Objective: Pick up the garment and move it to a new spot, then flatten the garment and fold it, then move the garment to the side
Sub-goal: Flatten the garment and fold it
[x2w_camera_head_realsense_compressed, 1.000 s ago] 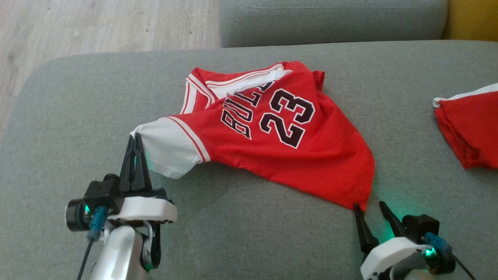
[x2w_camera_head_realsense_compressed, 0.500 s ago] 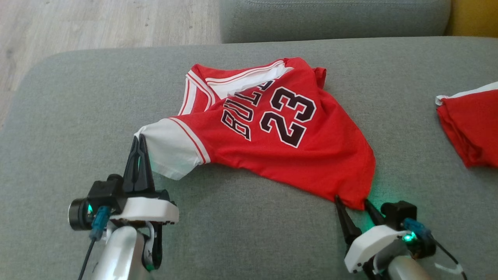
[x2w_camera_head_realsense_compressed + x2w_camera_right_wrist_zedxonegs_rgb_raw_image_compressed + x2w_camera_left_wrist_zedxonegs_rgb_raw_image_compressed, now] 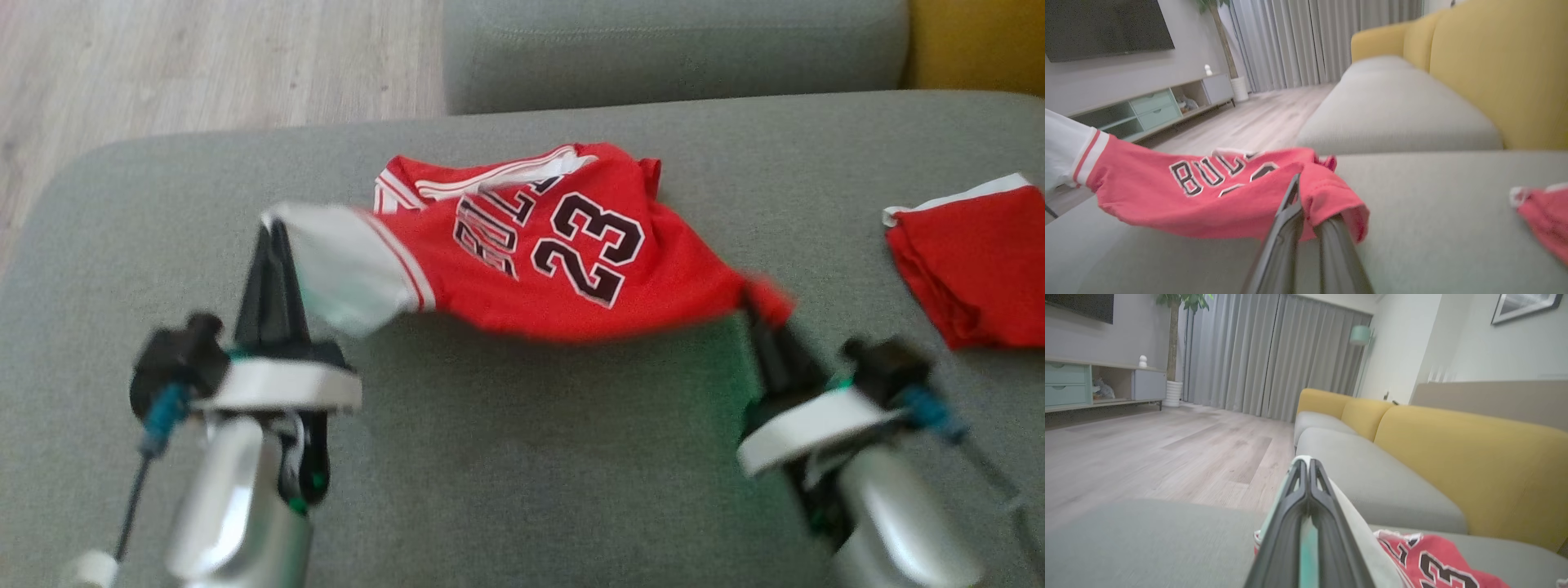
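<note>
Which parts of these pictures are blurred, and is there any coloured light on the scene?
Head view: motion blur smears the left gripper, the right gripper and the jersey, though 23 is readable; a green glow tints the cushion beside the right gripper. Left wrist view: the near fingers are soft. Right wrist view: fingers and jersey are slightly blurred.

Between the left tool (image 3: 273, 235) and the right tool (image 3: 761, 314), the grey sofa seat (image 3: 522, 457) lay bare under the hanging jersey (image 3: 571, 269). Outward of the right tool, a red garment (image 3: 971, 269) occupied the seat.
</note>
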